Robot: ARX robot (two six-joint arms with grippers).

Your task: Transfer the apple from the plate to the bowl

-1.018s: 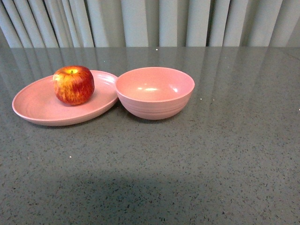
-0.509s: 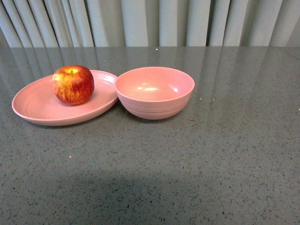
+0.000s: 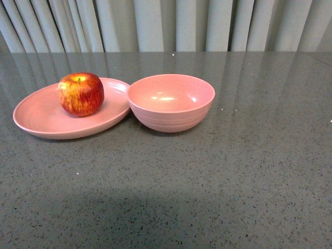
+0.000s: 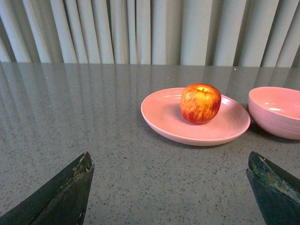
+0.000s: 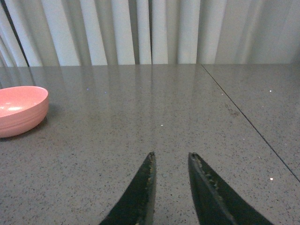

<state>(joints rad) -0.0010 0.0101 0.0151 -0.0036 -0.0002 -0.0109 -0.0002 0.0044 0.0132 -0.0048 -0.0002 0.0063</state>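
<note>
Apple (image 3: pixel 81 94) on plate (image 3: pixel 41 116) touching bowl (image 3: pixel 171 102), left gripper (image 4: pixel 171 187) wide open, right gripper (image 5: pixel 171 161) nearly closed, both empty

Both grippers low, neither holding anything.
The left gripper (image 4: pixel 168 187) has its jaws spread wide; the right gripper (image 5: pixel 171 161) has its fingertips (image 5: pixel 149 161) nearly together, a narrow gap between.

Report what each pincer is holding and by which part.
Nothing is held. The left pincer is wide open, the right pincer nearly closed on nothing; the apple sits on the plate.
</note>
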